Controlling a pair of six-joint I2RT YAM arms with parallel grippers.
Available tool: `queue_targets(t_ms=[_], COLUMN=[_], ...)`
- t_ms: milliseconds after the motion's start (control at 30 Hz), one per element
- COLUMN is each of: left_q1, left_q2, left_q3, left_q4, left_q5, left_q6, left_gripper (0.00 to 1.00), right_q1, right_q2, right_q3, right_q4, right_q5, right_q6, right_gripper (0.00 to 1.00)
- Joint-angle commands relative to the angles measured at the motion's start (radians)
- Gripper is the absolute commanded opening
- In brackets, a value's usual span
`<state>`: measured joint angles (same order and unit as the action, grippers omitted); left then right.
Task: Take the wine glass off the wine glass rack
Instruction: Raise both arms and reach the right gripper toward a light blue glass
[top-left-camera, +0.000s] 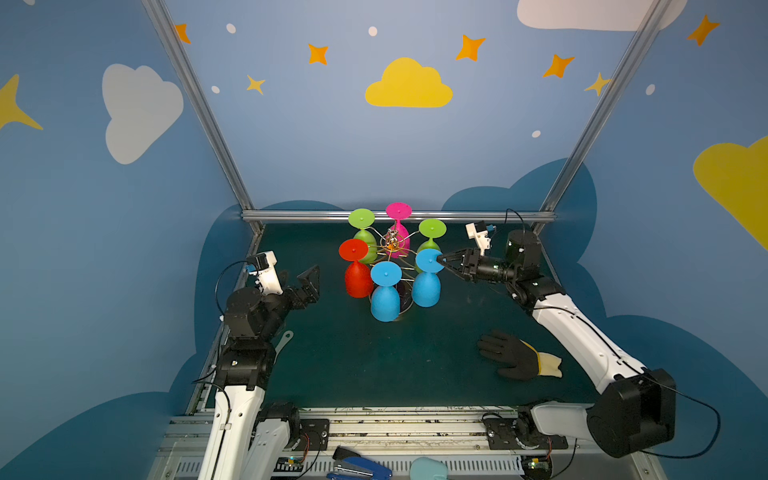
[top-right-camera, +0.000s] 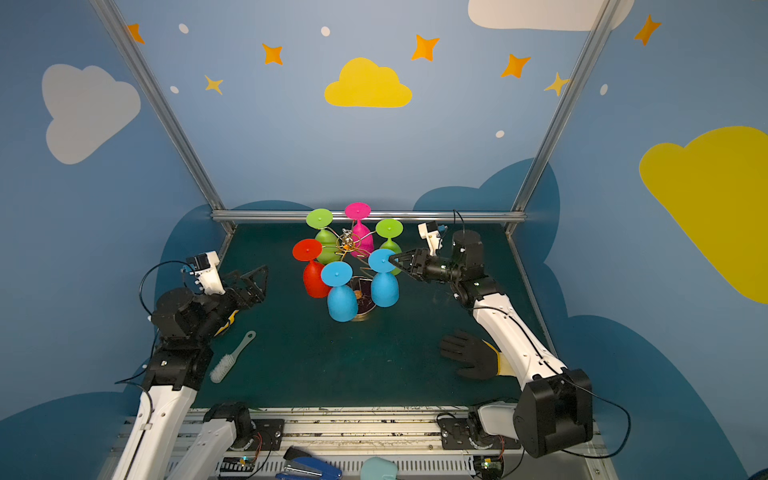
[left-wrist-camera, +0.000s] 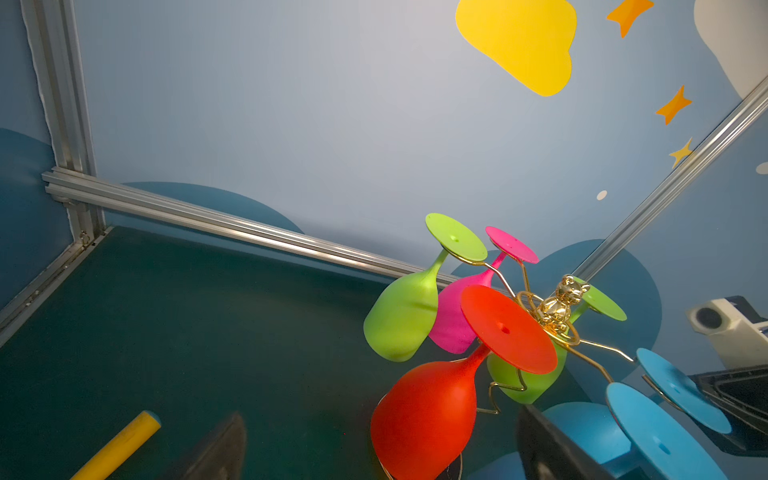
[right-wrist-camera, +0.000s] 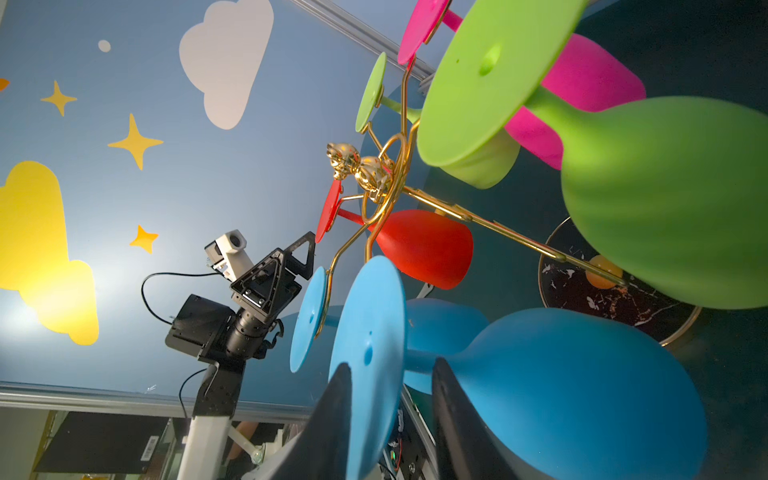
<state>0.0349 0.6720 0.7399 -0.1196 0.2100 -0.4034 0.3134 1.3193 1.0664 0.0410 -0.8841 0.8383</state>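
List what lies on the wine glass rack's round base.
One small orange round thing shows on the dark, gold-rimmed base. A green glass covers part of it, so anything else there is hidden.

Black glove (top-left-camera: 509, 355) lies flat on the counter (top-left-camera: 374, 365). Pale brush (top-right-camera: 222, 368) lies opposite. Blue stapler (top-right-camera: 311, 467) sits beyond the front edge.
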Motion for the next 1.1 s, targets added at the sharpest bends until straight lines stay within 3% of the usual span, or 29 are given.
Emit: queue_targets(t_ms=[0, 667, 1067], left_q1=[0.007, 0.015, 0.016], left_q2=[-0.012, -0.021, -0.025], left_q3=[-0.01, -0.014, -0.016], left_q4=[0.009, 0.012, 0.011], left_q5=[0.014, 0.017, 0.017], left_q6=[-0.008, -0.018, -0.019], left_gripper=[1.0, 1.0, 1.0], right_q1=[0.007, 0.006, 0.005], right_q2=[0.003, -0.021, -0.041], right_q3=[0.038, 0.055, 0.066], right_q4=[0.017, -0.009, 0.002], right_q5=[-0.013, 0.001, -0.001], right_q6=[0.008, 0.045, 0.079], right_gripper=[0.27, 0.02, 0.0])
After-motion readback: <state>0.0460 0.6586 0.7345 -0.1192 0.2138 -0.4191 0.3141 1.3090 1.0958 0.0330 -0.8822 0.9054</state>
